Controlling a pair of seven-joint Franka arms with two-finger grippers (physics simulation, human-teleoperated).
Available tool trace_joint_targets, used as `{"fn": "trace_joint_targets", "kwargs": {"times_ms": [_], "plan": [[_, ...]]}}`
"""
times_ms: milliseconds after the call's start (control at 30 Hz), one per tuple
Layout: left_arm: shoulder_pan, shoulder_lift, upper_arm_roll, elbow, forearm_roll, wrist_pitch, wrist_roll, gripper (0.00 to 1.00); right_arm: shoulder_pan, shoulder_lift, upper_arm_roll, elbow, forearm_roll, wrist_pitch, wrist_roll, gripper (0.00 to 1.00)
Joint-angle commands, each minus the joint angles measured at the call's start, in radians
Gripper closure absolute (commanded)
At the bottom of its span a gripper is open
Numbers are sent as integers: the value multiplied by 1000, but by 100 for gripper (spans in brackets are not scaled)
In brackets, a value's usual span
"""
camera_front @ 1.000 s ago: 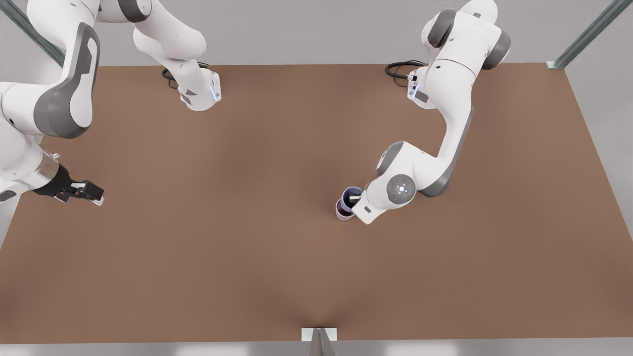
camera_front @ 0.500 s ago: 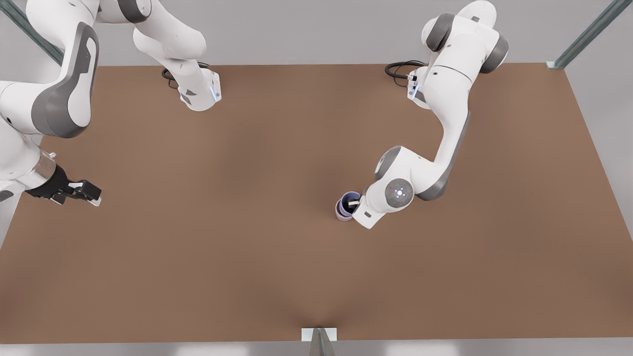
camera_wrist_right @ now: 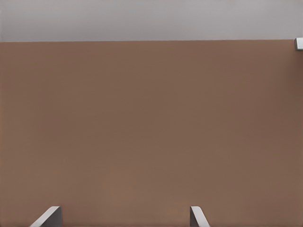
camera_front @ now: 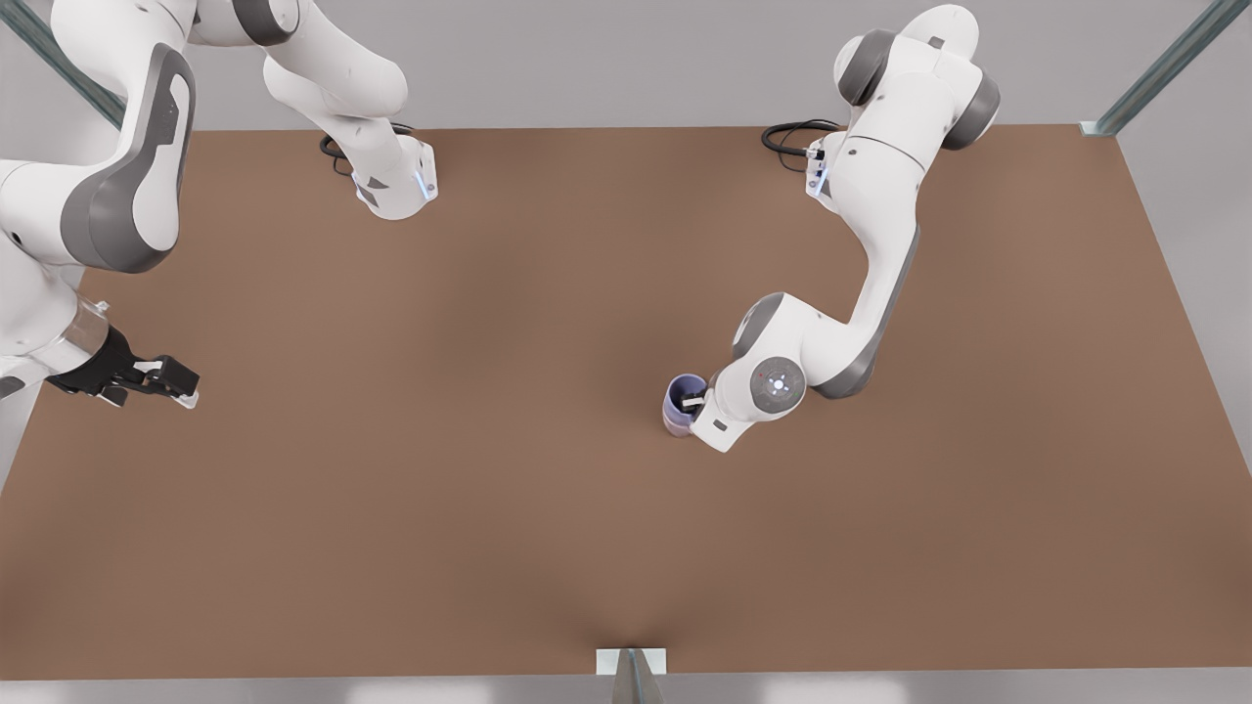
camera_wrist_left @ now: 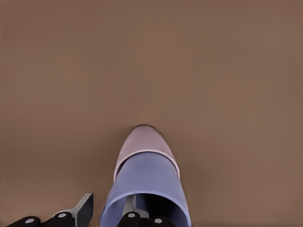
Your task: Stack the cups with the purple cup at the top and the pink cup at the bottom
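Nowhere any writing: plain purple cup [camera_front: 684,395]

Purple cup [camera_wrist_left: 147,182]: bluish lavender, matte, plain; inside wall a shade darker. Pink cup [camera_wrist_left: 144,140]: pale dusty pink-mauve, unpatterned, at 12 o'clock of the purple cup in the left wrist view. Table [camera_front: 469,440]: uniform mid-brown, no pattern; grey surround beyond its edge. Arms: white shells with grey joint bands. Left gripper [camera_wrist_left: 106,213]: black knuckles with silver screws, grey fingers [camera_wrist_left: 84,208]. Right gripper [camera_wrist_right: 125,216]: pale grey fingertips [camera_wrist_right: 49,215]; its body in the front view [camera_front: 147,376] is black.
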Motion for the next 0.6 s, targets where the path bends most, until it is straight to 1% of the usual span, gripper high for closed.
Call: {"fn": "trace_joint_targets", "kwargs": {"times_ms": [0, 67, 267, 300, 333, 400, 567], "plan": [[0, -2, 0, 1, 1, -4, -20, 51, -2, -1, 0, 0, 1, 4, -17, 0], [0, -2, 0, 1, 1, -5, -18, 47, -2, -1, 0, 2, 1, 4, -16, 0], [0, -4, 0, 4, 0, -4, -18, 45, -2, 0, 0, 0, 3, 7, -16, 0], [2, -5, 0, 5, 0, -4, -18, 41, -2, 0, 0, 0, 3, 7, -16, 0], [0, -7, 0, 5, 1, -4, -18, 30, -2, 0, -1, 0, 3, 7, -16, 0], [0, -10, 0, 7, 1, -5, -18, 19, -2, 0, 0, 0, 3, 7, -16, 0], [0, -13, 0, 8, 0, -5, -21, 17, -3, -1, 0, 0, 3, 7, -16, 0]]}}
